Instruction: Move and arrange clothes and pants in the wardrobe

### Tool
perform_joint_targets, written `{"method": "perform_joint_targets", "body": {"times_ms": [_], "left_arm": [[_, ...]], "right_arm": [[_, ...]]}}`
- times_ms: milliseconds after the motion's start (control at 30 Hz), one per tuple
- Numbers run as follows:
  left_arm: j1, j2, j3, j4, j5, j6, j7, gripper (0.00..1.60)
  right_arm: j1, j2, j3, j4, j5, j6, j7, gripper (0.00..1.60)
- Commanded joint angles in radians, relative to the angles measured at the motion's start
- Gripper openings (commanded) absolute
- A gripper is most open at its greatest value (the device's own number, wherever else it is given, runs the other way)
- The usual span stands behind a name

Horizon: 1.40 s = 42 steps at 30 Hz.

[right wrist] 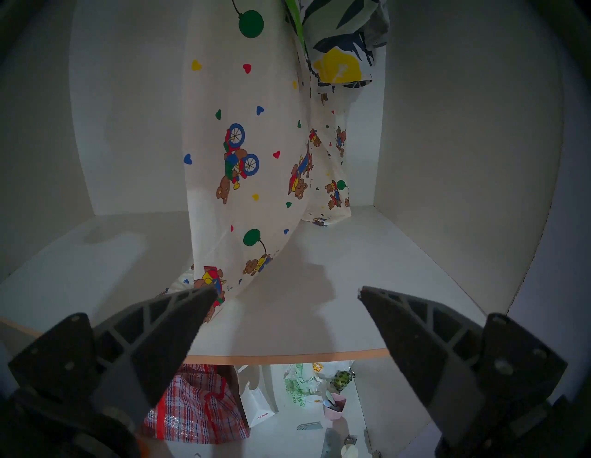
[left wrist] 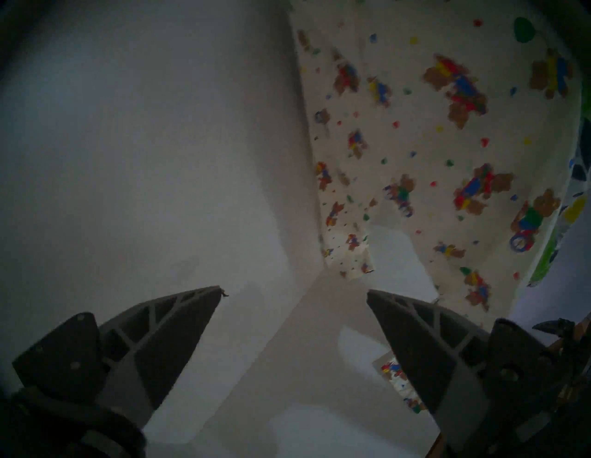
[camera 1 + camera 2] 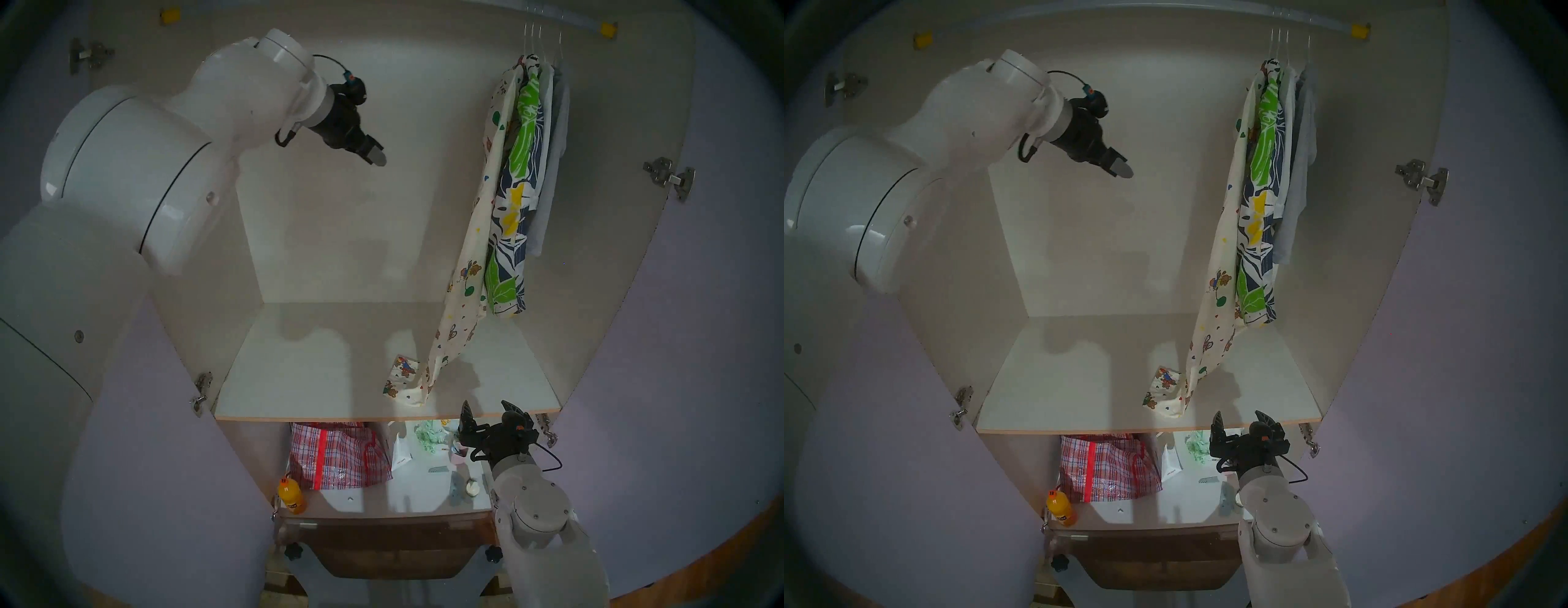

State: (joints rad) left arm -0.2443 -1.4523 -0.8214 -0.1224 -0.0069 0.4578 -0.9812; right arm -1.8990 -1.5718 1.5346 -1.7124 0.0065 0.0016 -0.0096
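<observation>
while the wardrobe (image 3: 322,220) stands with doors wide, the teddy-bear pants (image 3: 471,271) hang from the rail (image 3: 564,19) at far right, hem pooled on the shelf (image 3: 305,373); leaf-print pants (image 3: 515,204), white shirt (image 3: 548,110) and grey t-shirt (image 3: 561,127) hang just beside. left gripper (image 3: 375,155), high left, and right gripper (image 3: 492,414), low near the shelf edge: jaws released, empty.

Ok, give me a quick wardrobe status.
Left gripper open, empty, high in wardrobe. Right gripper open at shelf edge. Teddy-bear pants hang on rail, leg end rests on shelf.
</observation>
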Motion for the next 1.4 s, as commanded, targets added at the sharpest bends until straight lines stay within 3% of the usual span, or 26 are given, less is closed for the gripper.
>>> {"method": "perform_joint_targets", "body": {"times_ms": [0,167,733,1367], "left_arm": [[-0.025,0.042,0.004,0.002,0.008,-0.003,0.018,1.60],[-0.003,0.088,-0.007,0.011,0.000,-0.028,0.010,1.60],[0.089,0.134,-0.061,0.015,-0.032,-0.118,0.031,1.60],[0.235,0.207,-0.169,0.003,-0.092,-0.236,0.084,1.60]], "right_arm": [[0.012,-0.001,0.000,-0.019,0.000,-0.006,0.000,1.60],[0.014,-0.001,-0.001,-0.014,0.000,-0.006,0.000,1.60],[0.020,-0.001,-0.001,-0.006,0.000,-0.007,0.000,1.60],[0.022,-0.001,-0.001,-0.005,0.000,-0.008,0.000,1.60]]}}
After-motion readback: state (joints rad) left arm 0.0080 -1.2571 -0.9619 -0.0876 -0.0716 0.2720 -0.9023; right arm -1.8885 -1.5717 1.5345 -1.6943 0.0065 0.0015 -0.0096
